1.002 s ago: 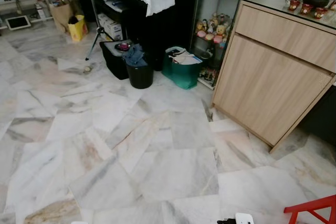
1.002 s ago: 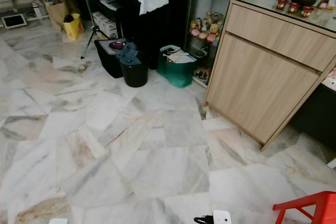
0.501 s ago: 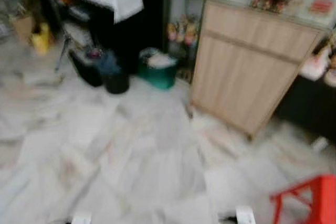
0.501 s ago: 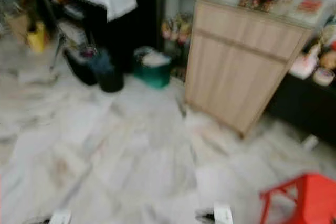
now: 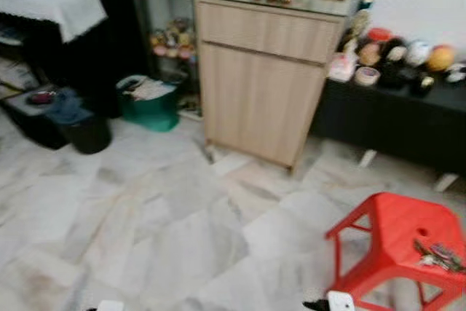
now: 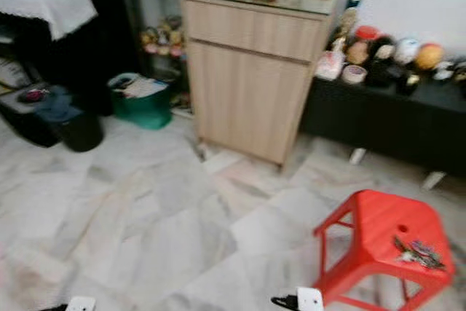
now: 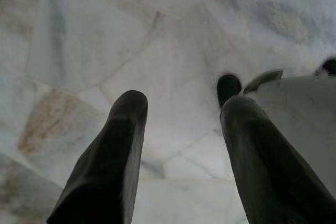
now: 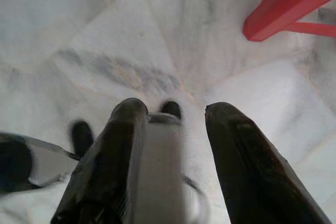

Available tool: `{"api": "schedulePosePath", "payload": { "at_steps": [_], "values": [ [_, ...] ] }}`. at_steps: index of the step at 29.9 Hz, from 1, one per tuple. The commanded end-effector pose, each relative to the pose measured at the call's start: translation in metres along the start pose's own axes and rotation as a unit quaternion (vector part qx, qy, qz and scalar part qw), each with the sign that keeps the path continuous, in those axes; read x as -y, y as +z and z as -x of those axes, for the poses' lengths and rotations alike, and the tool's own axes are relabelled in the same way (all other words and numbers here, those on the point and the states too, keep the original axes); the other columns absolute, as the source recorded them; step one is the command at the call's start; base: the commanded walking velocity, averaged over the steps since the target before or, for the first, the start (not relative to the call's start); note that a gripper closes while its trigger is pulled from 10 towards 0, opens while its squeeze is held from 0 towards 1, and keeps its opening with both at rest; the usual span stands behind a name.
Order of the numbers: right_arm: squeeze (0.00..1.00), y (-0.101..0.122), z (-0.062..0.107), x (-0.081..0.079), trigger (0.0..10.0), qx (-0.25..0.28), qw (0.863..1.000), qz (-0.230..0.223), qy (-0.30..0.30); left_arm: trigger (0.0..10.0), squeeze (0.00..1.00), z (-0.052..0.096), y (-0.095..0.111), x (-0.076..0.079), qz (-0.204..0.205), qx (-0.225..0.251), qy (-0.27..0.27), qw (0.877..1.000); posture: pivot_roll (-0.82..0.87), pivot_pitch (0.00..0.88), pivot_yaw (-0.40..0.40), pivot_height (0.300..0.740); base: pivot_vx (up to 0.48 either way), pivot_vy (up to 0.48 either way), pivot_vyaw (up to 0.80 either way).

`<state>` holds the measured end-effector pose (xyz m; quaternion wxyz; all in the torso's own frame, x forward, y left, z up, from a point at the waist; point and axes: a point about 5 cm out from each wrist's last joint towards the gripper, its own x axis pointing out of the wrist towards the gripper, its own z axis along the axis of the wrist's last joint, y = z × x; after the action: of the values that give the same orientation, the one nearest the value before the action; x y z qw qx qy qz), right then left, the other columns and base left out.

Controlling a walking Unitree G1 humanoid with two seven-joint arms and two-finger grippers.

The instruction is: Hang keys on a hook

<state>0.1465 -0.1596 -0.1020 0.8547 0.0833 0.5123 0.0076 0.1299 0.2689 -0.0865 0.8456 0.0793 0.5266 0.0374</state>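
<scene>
Keys are seen lying on a red stool, with both grippers hanging over the marble floor.

Nearest, the left gripper (image 7: 181,129) is held over the floor (image 5: 167,231) with its fingers (image 7: 113,156) apart and nothing between them. The right gripper (image 8: 173,145) is likewise pointed down at the floor, fingers spread and empty, with a leg of the stool (image 5: 397,242) seen close by in its wrist view. The keys (image 5: 437,255) are found on the stool's seat, toward its right edge, at the lower right of the head views. Farther off, a wooden cabinet (image 5: 266,78) is set against the wall, with a low black shelf (image 5: 393,125) of ornaments to its right and a green bin (image 5: 149,103) and a black bin (image 5: 87,132) to its left.
</scene>
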Motion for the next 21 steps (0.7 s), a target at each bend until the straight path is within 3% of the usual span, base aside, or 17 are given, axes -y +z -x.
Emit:
{"api": "schedulePosePath", "payload": {
  "at_steps": [1, 8, 13, 15, 21],
  "values": [
    [0.00, -0.004, 0.002, 0.008, 10.0, -0.004, 1.000, -0.010, -0.014, 10.0, 0.00, -0.001, 0.004, 0.001, -0.008, 0.002, -0.001, 1.000, 0.04, 0.000, -0.010, 0.740, 0.000, -0.341, -0.79],
    [0.00, -0.009, 0.002, 0.004, 10.0, -0.006, 1.000, -0.018, -0.013, 10.0, 0.00, 0.000, -0.001, -0.002, -0.004, -0.003, 0.005, 1.000, 0.03, 0.000, -0.004, 0.740, 0.000, -0.340, -0.79],
    [0.00, -0.008, 0.002, 0.006, 10.0, -0.011, 1.000, 0.020, -0.006, 10.0, 0.00, 0.000, -0.002, 0.000, 0.006, 0.000, 0.008, 1.000, 0.04, 0.000, -0.017, 0.740, 0.000, -0.339, -0.79],
    [0.00, -0.009, 0.003, 0.009, 10.0, 0.001, 1.000, -0.013, -0.016, 10.0, 0.00, 0.000, -0.002, 0.002, 0.001, -0.001, 0.003, 1.000, 0.04, 0.000, -0.012, 0.740, 0.000, -0.334, -0.24],
    [0.00, -0.010, 0.005, 0.014, 10.0, 0.008, 0.999, -0.035, -0.026, 10.0, 0.00, 0.000, -0.005, 0.007, -0.004, -0.006, -0.001, 1.000, 0.03, 0.000, -0.019, 0.740, 0.000, -0.331, 0.00]
  ]
}}
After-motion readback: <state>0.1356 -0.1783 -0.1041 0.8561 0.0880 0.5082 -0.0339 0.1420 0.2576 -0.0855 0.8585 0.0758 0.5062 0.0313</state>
